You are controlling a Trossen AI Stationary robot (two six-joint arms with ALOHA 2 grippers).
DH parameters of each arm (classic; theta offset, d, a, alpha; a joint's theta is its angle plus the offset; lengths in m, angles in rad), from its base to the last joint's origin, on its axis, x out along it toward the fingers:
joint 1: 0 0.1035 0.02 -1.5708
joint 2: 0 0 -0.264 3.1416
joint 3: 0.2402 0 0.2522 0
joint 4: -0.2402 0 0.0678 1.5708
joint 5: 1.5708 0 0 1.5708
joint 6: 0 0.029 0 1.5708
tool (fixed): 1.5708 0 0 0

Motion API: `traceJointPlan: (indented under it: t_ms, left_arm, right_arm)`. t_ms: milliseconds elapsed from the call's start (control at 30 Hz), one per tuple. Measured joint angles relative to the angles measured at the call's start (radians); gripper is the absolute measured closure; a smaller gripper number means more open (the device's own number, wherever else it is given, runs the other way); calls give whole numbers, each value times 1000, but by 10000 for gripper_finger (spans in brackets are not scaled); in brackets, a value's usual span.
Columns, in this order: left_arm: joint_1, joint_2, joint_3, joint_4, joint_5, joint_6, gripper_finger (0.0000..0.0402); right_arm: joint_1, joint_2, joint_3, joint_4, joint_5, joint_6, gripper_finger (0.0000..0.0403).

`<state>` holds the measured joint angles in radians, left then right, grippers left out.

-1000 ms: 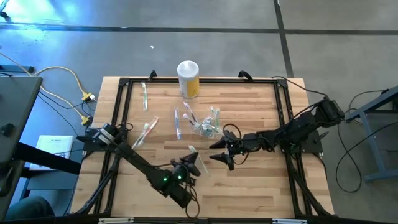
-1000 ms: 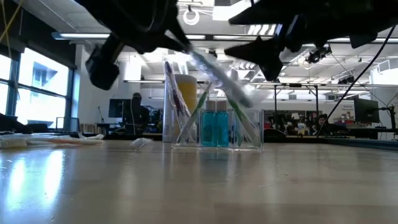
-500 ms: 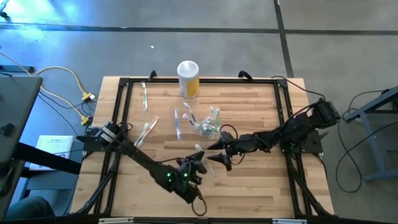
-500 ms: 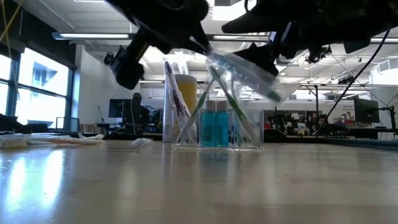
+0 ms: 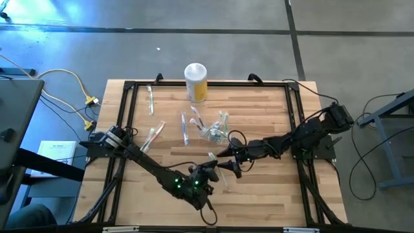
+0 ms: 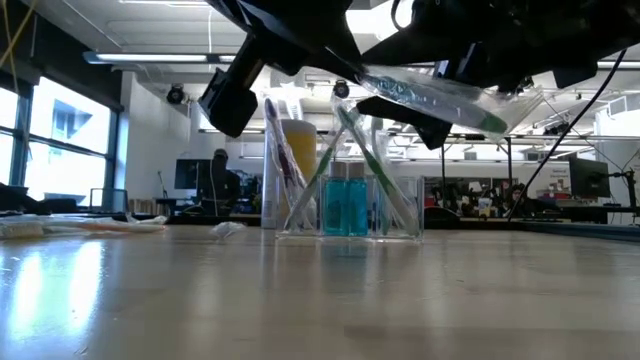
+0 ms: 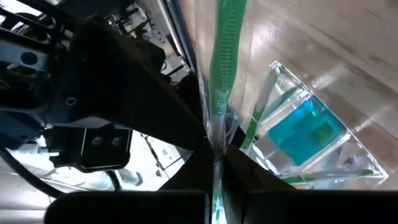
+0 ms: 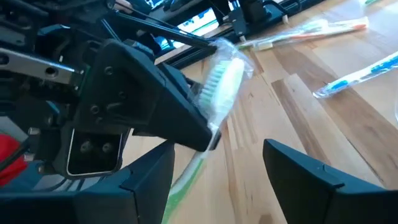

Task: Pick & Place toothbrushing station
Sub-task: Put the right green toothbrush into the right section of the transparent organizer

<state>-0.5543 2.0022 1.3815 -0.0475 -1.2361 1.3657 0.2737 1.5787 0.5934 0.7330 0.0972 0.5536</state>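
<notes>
My left gripper [image 5: 210, 170] is shut on a green toothbrush in a clear wrapper [image 6: 430, 95], held in the air near the table's middle. My right gripper [image 5: 226, 162] is open right beside it. In the right wrist view its fingers [image 8: 149, 177] stand on either side of the brush's green handle end [image 8: 183, 183]; whether they touch it, I cannot tell. The clear holder [image 5: 213, 134] stands on the table just beyond, with teal tubes [image 6: 348, 205] and several toothbrushes leaning in it. My left gripper pinches the wrapped toothbrush between its two fingers partway along its length [image 7: 216, 146], below the white bristle head [image 8: 225, 78]. The fingers lie across the brush. The brush is lifted clear of the table and sits nearly level, its green end [image 6: 488, 122] a little lower.
A tall yellow canister with a white top [image 5: 196, 81] stands at the far edge. Loose wrapped toothbrushes lie on the table's left half [image 5: 151, 100], [image 5: 154, 134], [image 5: 184, 127]. A black frame [image 5: 126, 116] runs around the table.
My left gripper has gone toward the table's right edge, up to my right gripper, carrying the wrapped toothbrush. The brush has tipped from a steep slant to nearly level. My right gripper has moved down a little.
</notes>
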Motion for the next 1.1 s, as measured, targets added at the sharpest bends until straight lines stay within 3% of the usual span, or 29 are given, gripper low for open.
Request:
traceJointPlan:
  t_ms: [167,300,733,967,1100]
  left_arm:
    - [13,0,0,5,-4,14,400]
    - [12,0,0,6,-4,16,400]
    - [9,0,11,39,-15,29,401]
    - [11,0,13,41,-10,25,400]
    - [11,-4,13,24,46,-25,400]
  right_arm:
    - [0,0,0,-5,-33,0,169]
    - [0,0,0,-14,-49,-2,196]
    - [-9,0,1,-25,-48,-74,383]
    - [-8,0,1,-25,-17,-92,379]
    - [-7,0,-1,-33,-24,-110,386]
